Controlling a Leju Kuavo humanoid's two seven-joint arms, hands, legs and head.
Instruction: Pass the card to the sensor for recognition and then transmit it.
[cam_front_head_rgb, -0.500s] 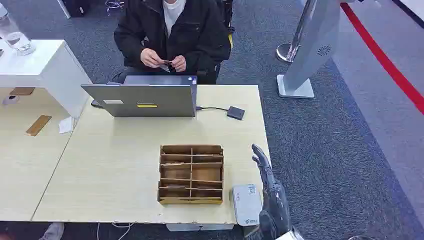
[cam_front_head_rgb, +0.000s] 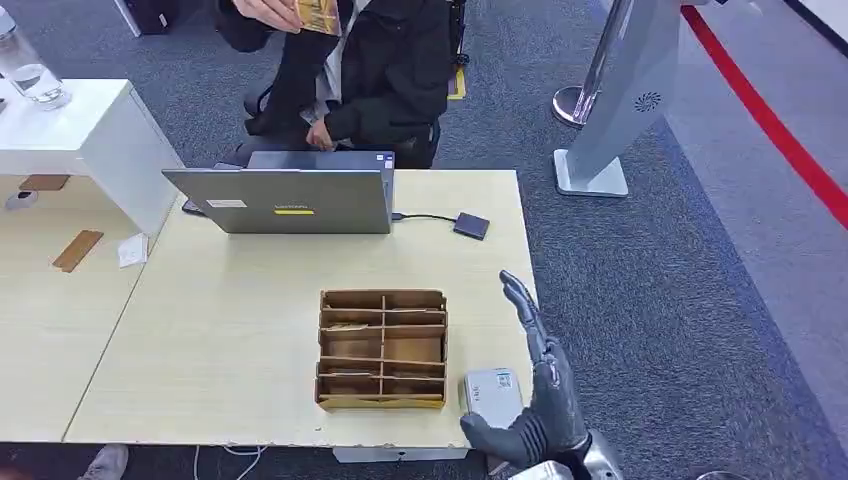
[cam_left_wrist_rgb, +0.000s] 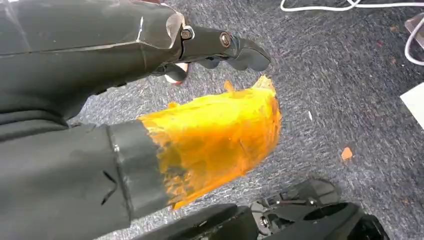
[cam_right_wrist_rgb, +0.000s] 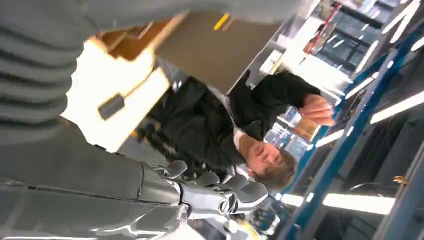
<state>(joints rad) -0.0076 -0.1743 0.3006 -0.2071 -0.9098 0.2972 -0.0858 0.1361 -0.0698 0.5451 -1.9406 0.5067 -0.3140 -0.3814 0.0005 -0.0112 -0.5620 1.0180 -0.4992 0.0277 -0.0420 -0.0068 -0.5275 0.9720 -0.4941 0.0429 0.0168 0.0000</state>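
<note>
The card (cam_front_head_rgb: 318, 16), a small golden-brown rectangle, was held up in the air in the fingers of the seated person's raised hand (cam_front_head_rgb: 268, 9), well beyond the far edge of the table and above the laptop. The sensor (cam_front_head_rgb: 492, 397), a small pale grey box with a printed label on top, lay flat at the table's near edge, just beside the wooden divider box.
</note>
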